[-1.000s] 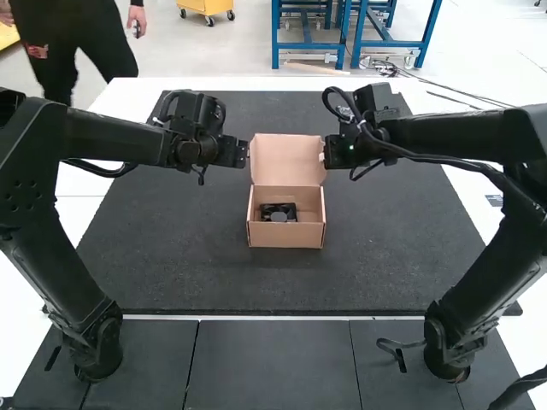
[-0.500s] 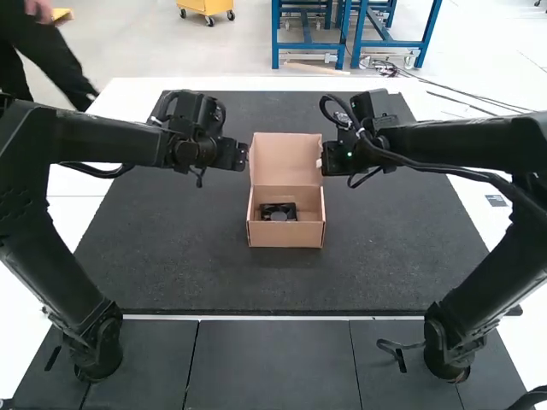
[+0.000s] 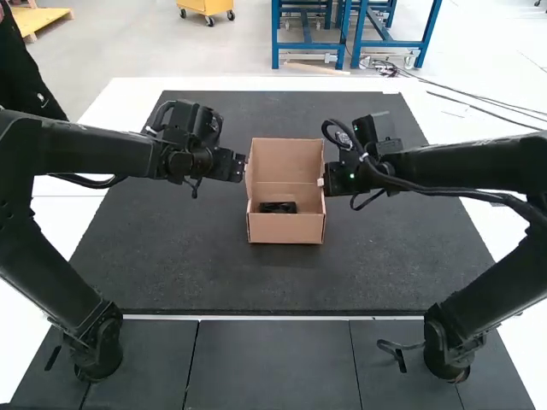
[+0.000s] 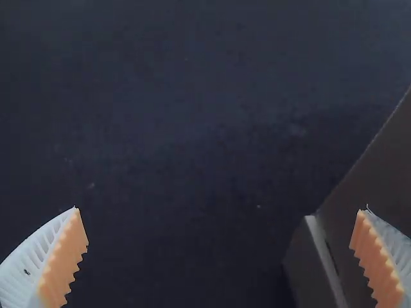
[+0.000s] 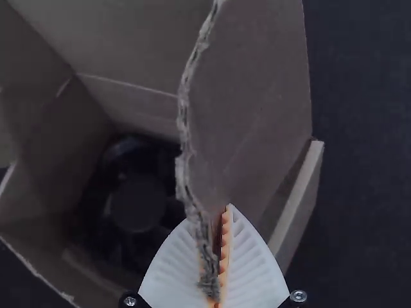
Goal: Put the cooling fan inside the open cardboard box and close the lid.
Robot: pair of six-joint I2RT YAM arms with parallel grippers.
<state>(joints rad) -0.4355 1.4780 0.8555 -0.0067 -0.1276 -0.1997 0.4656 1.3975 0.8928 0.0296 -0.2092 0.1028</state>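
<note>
High view: cooling fan (image 3: 278,207) sits inside cardboard box (image 3: 286,226), between my left end effector (image 3: 242,164) and right end effector (image 3: 324,181). Placing done; lid (image 3: 285,161) upright, closing left.
Left wrist view: left end effector spread, ribbed orange pads (image 4: 64,256), matte box wall beside one.
Right wrist view: right end effector pinching the lid's ragged corrugated edge; round black fan just beyond.

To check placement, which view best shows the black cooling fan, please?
Right wrist view: the black cooling fan lies close-up in the brown cardboard box. High view: small dark shape. Left wrist view: box's outside.
</note>
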